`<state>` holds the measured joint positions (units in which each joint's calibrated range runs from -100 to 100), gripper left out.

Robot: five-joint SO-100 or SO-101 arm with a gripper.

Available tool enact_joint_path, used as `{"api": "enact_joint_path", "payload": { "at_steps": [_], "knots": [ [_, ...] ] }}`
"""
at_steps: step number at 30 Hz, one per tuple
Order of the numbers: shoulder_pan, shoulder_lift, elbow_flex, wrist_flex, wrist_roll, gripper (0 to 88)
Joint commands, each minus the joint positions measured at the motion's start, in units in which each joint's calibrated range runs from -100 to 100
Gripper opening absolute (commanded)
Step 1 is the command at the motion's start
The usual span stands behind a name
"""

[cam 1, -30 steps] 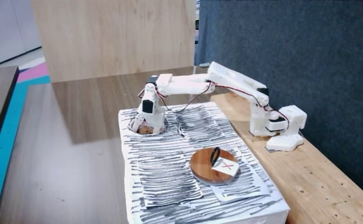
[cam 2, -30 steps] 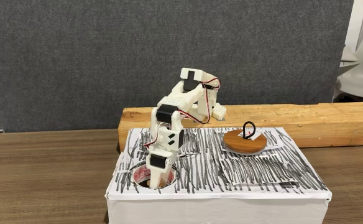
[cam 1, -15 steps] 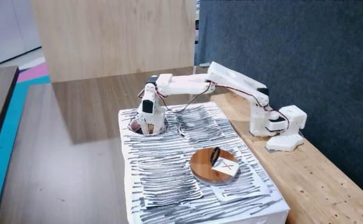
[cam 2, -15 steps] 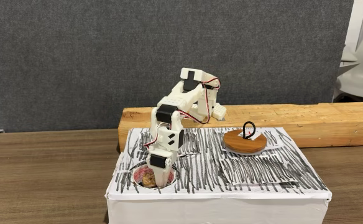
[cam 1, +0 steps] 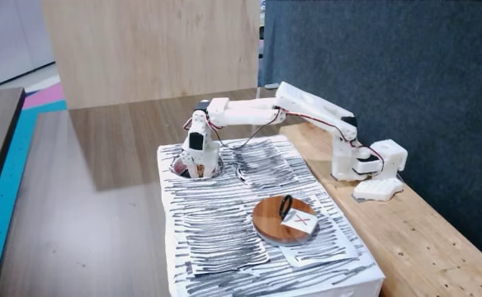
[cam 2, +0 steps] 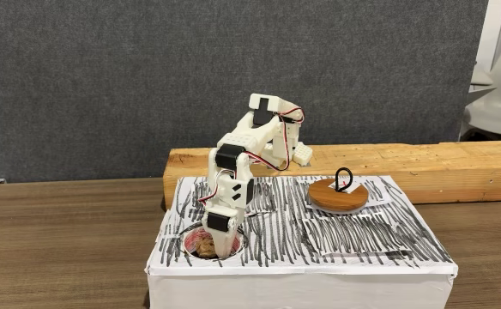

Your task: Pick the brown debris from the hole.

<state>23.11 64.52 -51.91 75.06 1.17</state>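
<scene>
The hole (cam 2: 185, 244) is cut in the left end of the black-and-white streaked box top; in a fixed view its rim (cam 1: 177, 168) lies at the far left of the box. My white gripper (cam 2: 209, 249) points straight down into the hole, and its fingertips are below the rim. A small tan-brown lump, the brown debris (cam 2: 205, 248), shows at the tips, level with the rim, and the jaws are shut beside it. From the other side, the debris (cam 1: 192, 172) peeks out under the gripper (cam 1: 195, 171).
A flat round wooden disc (cam 1: 271, 219) with a black ring and a red-crossed white card lies on the box's right half (cam 2: 337, 198). My base stands on a wooden beam (cam 2: 422, 163) behind the box. Brown tabletop surrounds the box (cam 2: 302, 283).
The gripper has shifted slightly sideways in the hole, and the brown debris, hidden from the front a second ago, now shows at the rim beside the tips.
</scene>
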Motion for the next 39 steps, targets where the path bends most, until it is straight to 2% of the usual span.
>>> {"api": "enact_joint_path", "payload": {
  "at_steps": [1,10,18,22,27,39],
  "knots": [
    [-0.16,0.13,-0.62,0.53,-0.02,5.2],
    [-0.01,-1.04,-0.62,0.79,-0.54,8.0],
    [0.06,-1.04,-0.62,0.79,-0.54,22.2],
    [0.06,-1.04,-0.62,0.79,-0.54,26.4],
    [1.30,-1.04,-0.62,0.70,-0.08,26.7],
    [12.27,-1.04,-0.62,0.03,0.03,26.7]
  ]
}}
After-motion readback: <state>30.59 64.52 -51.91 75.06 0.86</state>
